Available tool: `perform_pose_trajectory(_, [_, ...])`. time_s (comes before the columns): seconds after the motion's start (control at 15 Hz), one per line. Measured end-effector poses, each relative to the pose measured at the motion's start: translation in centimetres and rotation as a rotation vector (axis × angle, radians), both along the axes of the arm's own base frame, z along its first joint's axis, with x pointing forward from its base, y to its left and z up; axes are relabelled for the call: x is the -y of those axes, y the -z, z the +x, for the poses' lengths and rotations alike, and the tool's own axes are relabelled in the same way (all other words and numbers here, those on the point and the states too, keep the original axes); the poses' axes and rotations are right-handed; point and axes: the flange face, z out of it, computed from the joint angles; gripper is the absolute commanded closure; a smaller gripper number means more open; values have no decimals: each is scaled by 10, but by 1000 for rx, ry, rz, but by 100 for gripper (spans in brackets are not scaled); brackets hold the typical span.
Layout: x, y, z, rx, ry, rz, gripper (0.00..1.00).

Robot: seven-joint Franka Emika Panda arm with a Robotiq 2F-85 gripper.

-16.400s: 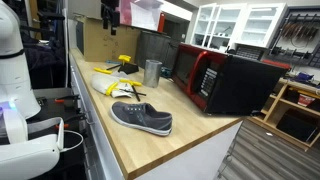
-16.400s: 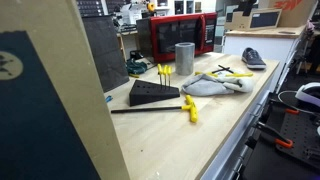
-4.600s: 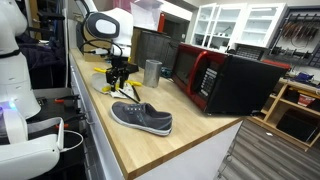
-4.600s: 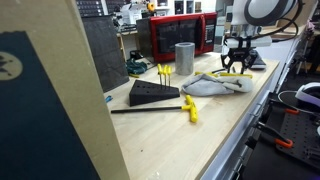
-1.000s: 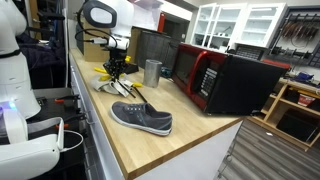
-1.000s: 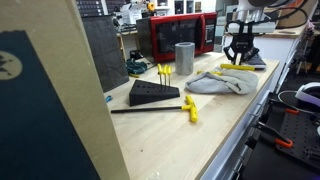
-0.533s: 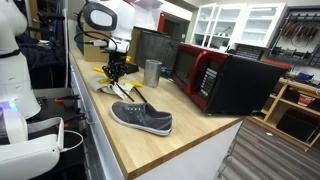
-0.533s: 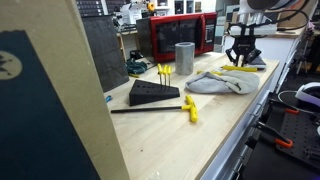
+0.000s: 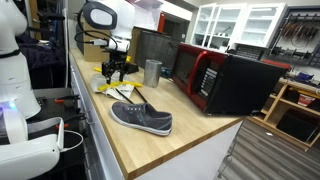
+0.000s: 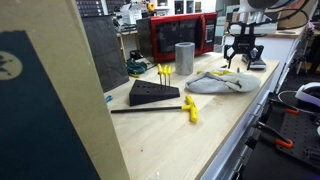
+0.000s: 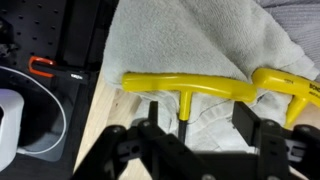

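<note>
arm [image 9: 100, 20] — wrist pointing straight down over towel [image 11: 200, 40] | jaws apart — above yellow T-handle [image 11: 185, 88]

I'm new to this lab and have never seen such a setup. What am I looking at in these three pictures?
This is a single robot arm with a two-fingered gripper, steered by a person. Two pictures come from cameras standing beside a wooden counter. The third comes from a camera on the wrist, looking down past the fingers. On the counter are a grey shoe, a metal cup, a red-fronted microwave, a black tool stand and a pale towel. On the towel lies a yellow T-handle tool. The gripper hangs over it with jaws open, holding nothing.
</note>
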Motion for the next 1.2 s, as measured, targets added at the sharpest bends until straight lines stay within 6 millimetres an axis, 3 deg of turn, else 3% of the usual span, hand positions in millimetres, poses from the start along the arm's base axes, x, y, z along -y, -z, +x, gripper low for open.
perform_pose_trajectory(0.47, [-10, -2, 1, 12, -36, 53, 0])
perform_pose_trajectory(1.2, [-11, -1, 1, 8, -41, 54, 0])
